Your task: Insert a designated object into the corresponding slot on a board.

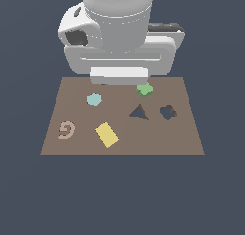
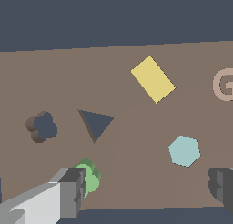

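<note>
Dark blue-grey ground is surrounding the flat brown rectangular board (image 1: 122, 143) you are working over. Your gripper (image 2: 150, 186) is hanging with its fingers spread wide apart: one grey finger (image 2: 73, 191) is above the small flat green flower-shaped piece (image 2: 89, 176), the other finger (image 2: 222, 185) is standing well apart from it. That green piece (image 1: 145, 89) is lying on the board near its far edge. Beyond it the triangular hole (image 1: 139, 113) and the dark flower-shaped slot (image 1: 167, 112) are sitting open, with the light-blue hexagon (image 1: 94, 99), the yellow rectangle (image 1: 106, 134) and a tan spiral (image 1: 67, 130) farther off.
</note>
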